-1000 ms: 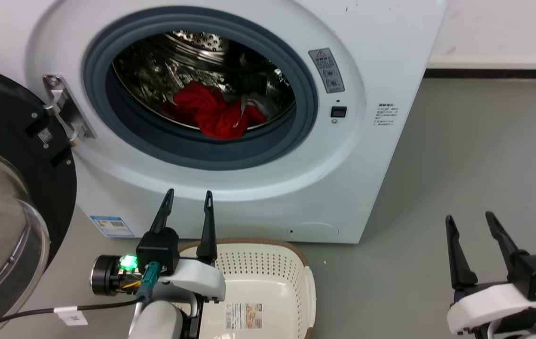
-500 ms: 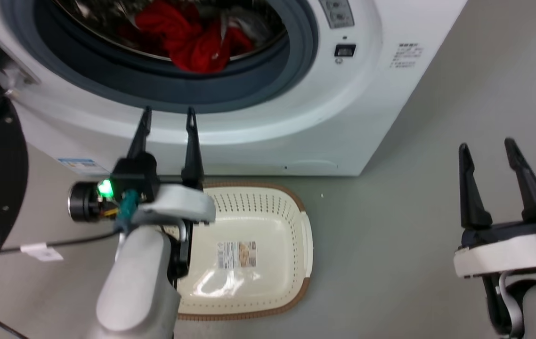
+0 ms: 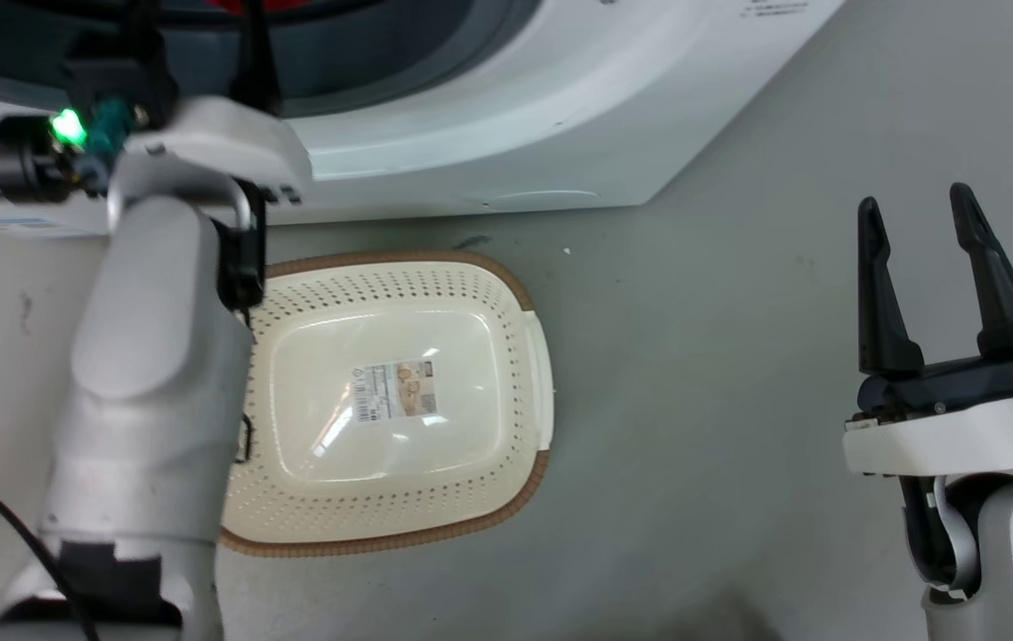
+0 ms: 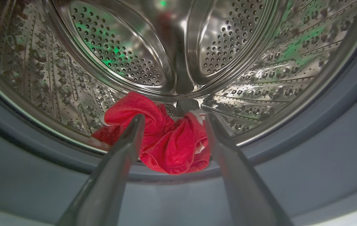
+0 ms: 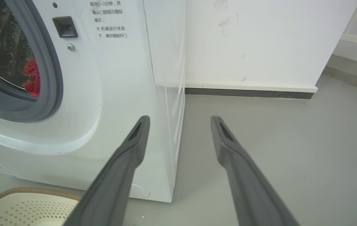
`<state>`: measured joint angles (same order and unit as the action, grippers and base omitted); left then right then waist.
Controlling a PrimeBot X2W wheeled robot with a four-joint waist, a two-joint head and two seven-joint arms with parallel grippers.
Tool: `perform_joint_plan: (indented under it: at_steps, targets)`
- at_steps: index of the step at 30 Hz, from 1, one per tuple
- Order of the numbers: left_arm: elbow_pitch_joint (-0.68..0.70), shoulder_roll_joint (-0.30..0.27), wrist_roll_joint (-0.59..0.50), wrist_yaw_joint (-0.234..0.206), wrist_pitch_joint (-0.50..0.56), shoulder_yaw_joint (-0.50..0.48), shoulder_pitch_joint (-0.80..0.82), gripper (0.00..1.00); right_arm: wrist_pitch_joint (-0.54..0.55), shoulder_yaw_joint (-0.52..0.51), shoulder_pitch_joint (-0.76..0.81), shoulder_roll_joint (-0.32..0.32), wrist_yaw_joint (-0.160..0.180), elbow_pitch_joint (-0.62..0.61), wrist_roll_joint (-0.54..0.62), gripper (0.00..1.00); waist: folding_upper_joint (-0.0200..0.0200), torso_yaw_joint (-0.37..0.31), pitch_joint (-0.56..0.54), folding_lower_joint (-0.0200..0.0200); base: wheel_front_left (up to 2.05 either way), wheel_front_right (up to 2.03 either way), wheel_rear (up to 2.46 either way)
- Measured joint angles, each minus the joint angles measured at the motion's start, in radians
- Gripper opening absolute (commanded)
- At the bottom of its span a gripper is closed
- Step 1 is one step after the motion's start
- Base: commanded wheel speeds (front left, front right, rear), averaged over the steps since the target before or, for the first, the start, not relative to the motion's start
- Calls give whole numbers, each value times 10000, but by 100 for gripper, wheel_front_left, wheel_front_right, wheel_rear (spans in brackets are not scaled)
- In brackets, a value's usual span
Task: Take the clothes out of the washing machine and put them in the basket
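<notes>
Left end effector [image 4: 173,115] now at washing machine [image 4: 322,141] mouth, fingers [image 4: 125,150] toward clothes [image 4: 166,147]

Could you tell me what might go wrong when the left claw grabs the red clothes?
The open left claw frames the crumpled red fabric clothes lying at the grey rubber door ring: it may pinch the ring or catch one fold only.
The cream perforated plastic basket is partly hidden behind the left forearm: a garment released carelessly could miss it.

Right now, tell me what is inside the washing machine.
The red clothes lie bunched in the washing machine, at the front of its drum, ahead of the open left gripper. Anything under the heap is covered.
</notes>
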<state>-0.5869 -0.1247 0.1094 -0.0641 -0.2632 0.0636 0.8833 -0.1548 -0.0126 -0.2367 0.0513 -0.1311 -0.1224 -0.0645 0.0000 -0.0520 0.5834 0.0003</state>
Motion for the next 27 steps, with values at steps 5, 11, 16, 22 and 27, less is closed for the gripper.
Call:
perform_joint_plan:
  at_steps: [5,11,16,22,27]
  targets:
    - [-1574,-523,-12,311,362,33,1709,100,-226,280,-170,2,0,173,-263,100,0,-468,444,-1,0,0,0]
    - [-3166,-1197,-86,665,1246,148,3638,100,-472,583,-391,4,0,399,-560,100,0,-982,917,0,0,0,0]
    - [-4224,-1626,-186,1009,2255,332,4959,100,-644,832,-512,4,0,671,-777,100,0,-1390,1252,-1,0,0,0]
    - [-5264,-2056,-372,1361,3797,700,6156,100,-796,1133,-663,4,0,872,-936,100,0,-1774,1608,-1,0,0,0]
    - [-5962,-2253,-527,1618,5302,1057,6892,100,-886,1338,-714,4,0,961,-1120,100,0,-2024,1864,-1,0,0,0]
